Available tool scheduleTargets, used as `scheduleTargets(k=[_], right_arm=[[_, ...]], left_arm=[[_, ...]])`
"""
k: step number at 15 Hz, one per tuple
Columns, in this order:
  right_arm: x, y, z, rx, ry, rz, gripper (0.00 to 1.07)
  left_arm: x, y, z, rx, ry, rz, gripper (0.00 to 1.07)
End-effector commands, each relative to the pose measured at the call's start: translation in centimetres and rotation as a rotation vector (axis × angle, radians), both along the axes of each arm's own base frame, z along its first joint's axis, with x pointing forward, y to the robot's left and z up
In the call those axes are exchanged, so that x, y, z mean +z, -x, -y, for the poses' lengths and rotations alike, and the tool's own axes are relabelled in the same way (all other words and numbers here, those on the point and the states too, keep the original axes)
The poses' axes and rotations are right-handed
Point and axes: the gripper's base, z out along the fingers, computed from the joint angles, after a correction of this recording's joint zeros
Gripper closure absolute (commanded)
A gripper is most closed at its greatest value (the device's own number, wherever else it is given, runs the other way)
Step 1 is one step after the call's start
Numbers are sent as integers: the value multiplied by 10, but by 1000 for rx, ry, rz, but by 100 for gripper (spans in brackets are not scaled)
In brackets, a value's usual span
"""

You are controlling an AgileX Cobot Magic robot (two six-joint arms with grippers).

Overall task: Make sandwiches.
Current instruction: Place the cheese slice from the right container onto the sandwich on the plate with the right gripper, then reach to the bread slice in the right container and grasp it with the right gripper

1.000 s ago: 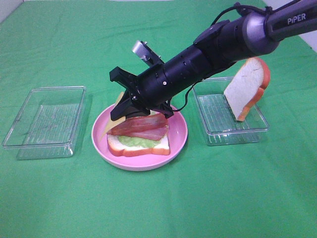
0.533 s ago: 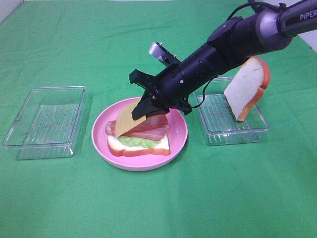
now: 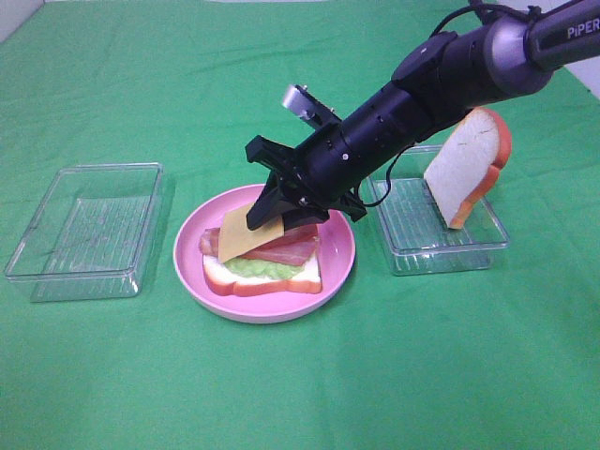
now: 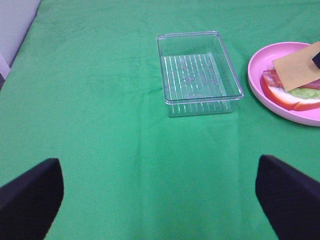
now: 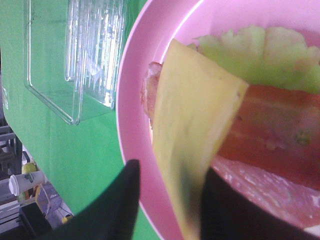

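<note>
The half-built sandwich (image 3: 262, 267) lies on the round pink plastic plate (image 3: 333, 267): a white bread slice with an orange-brown crust at the bottom, pale green lettuce (image 5: 260, 50) on it, then reddish bacon strips (image 3: 281, 248). A thin yellow square of cheese (image 3: 242, 232) leans tilted over the bacon, its upper edge between the jaws of the right tool (image 3: 272, 211), which hangs just above the stack. Those jaws look partly parted around the cheese edge; whether they grip it or have let go I cannot tell. The left tool (image 4: 160, 200) stands wide and holds nothing, well apart from the plate, above the green cloth worktop (image 3: 300, 375).

To lay the cheese well, it probably should drop flat and centred on the bacon, so the tool ought to release low and lift straight away without dragging the slice.

The second bread slice (image 3: 466, 167) stands on edge in the clear ribbed plastic tray (image 3: 412, 253) right of the plate; a like tray (image 3: 84, 225) sits left of it.
</note>
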Motion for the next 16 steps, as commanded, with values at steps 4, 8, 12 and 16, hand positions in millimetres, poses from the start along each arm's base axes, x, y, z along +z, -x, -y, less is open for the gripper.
scheduleTargets(k=[4,8,12,16], right_arm=[[29,7,14,78,140,65,20],[80,12,31,96,312,102,20],[138,2,55,-14,539,191,20],[182,-22,103,-137,635,230,20]], left_arm=[[1,2,1,3,13,32,9],[1,2,1,3,13,32,9],[1,2,1,3,13,32,9],[1,2,1,3,13,32,9]])
